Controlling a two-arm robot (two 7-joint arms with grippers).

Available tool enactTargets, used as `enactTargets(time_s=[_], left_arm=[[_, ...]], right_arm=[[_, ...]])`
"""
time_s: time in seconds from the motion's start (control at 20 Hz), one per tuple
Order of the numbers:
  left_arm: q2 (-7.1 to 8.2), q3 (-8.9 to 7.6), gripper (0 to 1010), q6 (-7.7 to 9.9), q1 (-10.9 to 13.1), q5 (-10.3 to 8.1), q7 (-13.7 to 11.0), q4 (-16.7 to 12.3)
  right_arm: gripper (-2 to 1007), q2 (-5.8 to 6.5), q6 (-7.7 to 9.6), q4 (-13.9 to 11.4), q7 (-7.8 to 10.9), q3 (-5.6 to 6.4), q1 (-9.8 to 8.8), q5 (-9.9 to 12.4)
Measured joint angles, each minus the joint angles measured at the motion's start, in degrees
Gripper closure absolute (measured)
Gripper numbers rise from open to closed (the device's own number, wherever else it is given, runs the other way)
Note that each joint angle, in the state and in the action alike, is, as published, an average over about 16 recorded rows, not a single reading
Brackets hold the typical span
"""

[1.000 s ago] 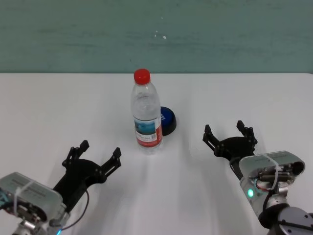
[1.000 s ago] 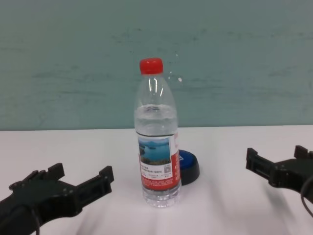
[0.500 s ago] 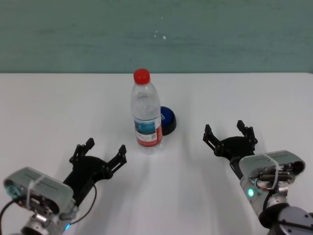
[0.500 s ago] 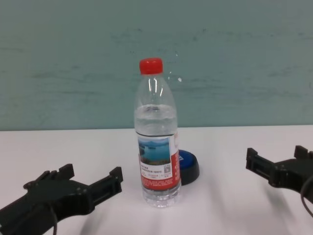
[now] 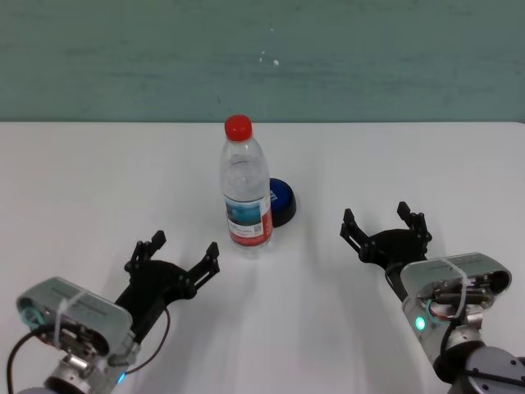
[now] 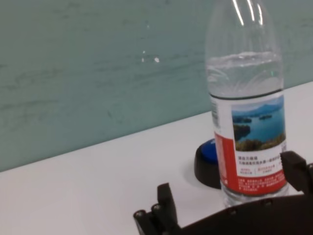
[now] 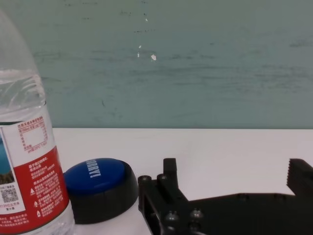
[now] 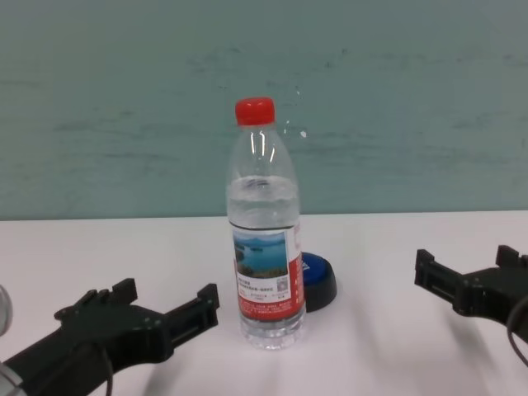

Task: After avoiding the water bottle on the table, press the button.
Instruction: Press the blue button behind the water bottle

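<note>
The water bottle [image 5: 245, 193] stands upright near the middle of the white table [image 5: 98, 189], its red cap [image 5: 238, 125] on and its label showing a blue lake above a red band. The blue button [image 5: 280, 201] on its black base sits just behind the bottle, at about two o'clock from it, so close that in the chest view the bottle [image 8: 265, 231] covers the button's [image 8: 317, 279] left part; whether the two touch cannot be told. The left gripper [image 5: 179, 258] lies low over the table at about seven o'clock from the bottle, its two black fingers spread wide and holding nothing. Its nearer fingertip [image 5: 212, 250] is close to the bottle's base but apart from it. In the left wrist view the bottle [image 6: 247, 112] fills the space just ahead of that gripper [image 6: 230, 198], with the button [image 6: 209, 159] peeping out beside the bottle's foot. The right gripper [image 5: 384, 223] rests at about four o'clock from the bottle, well apart from it and from the button, its fingers likewise released wide and empty. In the right wrist view its black fingers [image 7: 164, 188] sit in the foreground, the button [image 7: 100, 186] lies ahead of them, and the bottle [image 7: 29, 171] stands to the button's left, nearer the camera. A teal wall [image 5: 262, 57] runs along the table's far edge at twelve o'clock.
</note>
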Motion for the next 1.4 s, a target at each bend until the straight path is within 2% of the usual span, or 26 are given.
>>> enactTargets(time_s=[1.4], left_arm=[[-2.21,1.71,0,0.18,-4.0,1.50,0.7,2.1]], right_arm=[[1,0.00,0.00,0.0,0.00,0.00,0.00,0.0]])
